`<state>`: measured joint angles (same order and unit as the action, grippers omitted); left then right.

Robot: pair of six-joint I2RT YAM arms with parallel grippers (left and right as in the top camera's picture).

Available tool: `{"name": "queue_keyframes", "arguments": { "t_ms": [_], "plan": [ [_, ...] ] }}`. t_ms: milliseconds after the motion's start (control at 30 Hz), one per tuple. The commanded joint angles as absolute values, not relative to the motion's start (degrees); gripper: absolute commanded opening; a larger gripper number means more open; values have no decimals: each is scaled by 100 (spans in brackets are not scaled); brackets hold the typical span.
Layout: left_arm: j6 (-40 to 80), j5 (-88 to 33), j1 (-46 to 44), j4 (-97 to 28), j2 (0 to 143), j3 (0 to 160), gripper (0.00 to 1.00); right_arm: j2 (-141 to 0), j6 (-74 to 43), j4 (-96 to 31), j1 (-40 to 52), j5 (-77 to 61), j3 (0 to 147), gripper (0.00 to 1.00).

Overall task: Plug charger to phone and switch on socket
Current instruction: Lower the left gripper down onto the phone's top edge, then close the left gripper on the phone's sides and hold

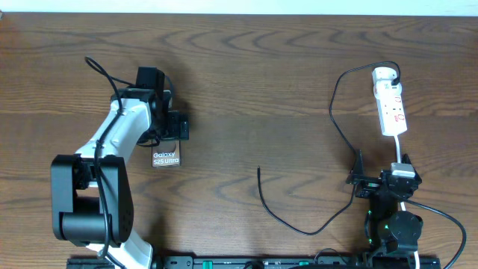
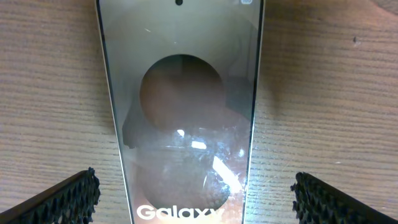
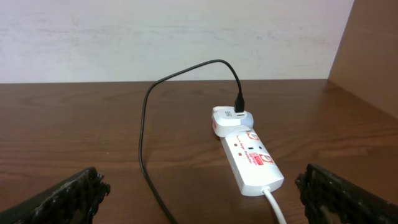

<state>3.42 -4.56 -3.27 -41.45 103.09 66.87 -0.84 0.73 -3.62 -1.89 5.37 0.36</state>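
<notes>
The phone lies flat on the wooden table, its white "Galaxy S25 Ultra" lettering showing. My left gripper hovers over it, open; in the left wrist view the fingers straddle the glossy phone without touching it. The white socket lies at the far right. The charger cable runs from a white adapter on the socket's far end and loops across the table to its free plug end. My right gripper is open and empty, just short of the socket.
The socket's white cord runs back under the right arm. The charger cable crosses the table left of the socket, in front of the right gripper. A pale wall stands behind the table's far edge.
</notes>
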Motion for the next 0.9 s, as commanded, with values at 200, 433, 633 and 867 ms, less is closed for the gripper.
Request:
{"name": "queue_keyframes", "arguments": {
  "t_ms": [200, 433, 633, 867],
  "plan": [
    [373, -377, -318, -4099, 10503, 6674, 98, -64, 156, -381, -108, 565, 32, 99],
    [370, -375, -318, -3994, 10816, 6674, 98, -64, 156, -384, -108, 565, 32, 99],
    [370, -368, -318, -3909, 10812, 6676, 98, -64, 156, -381, -108, 565, 32, 99],
    [370, -209, -320, -3951, 10814, 6674, 98, -64, 156, -381, -108, 565, 32, 99]
  ]
}}
